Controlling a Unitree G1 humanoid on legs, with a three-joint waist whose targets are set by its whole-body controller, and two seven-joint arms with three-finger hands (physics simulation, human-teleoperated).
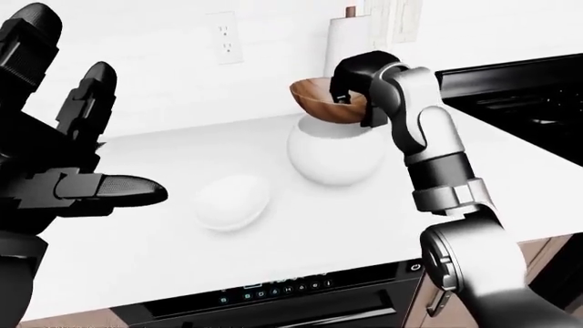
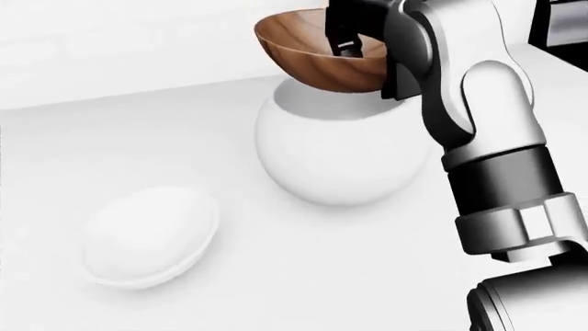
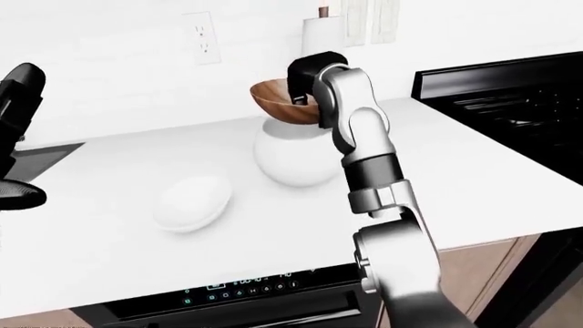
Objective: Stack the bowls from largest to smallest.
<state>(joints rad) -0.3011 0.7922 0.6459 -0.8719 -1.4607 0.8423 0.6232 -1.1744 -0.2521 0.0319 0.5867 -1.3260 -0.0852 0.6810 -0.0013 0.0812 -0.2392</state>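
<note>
A brown wooden bowl (image 2: 317, 58) hangs tilted just above the mouth of a large round white bowl (image 2: 340, 148), which stands upright on the white counter (image 2: 303, 276). My right hand (image 2: 353, 34) is shut on the wooden bowl's rim. A smaller white bowl (image 2: 147, 234) sits upright on the counter, to the lower left of the big one. My left hand (image 1: 68, 174) is raised at the left edge of the left-eye view, fingers spread open, holding nothing.
A black stove (image 1: 519, 96) sits to the right of the counter. A paper towel roll (image 1: 350, 37) and a wall outlet (image 1: 224, 37) stand against the wall behind the bowls. A dishwasher panel (image 1: 273, 301) runs below the counter edge.
</note>
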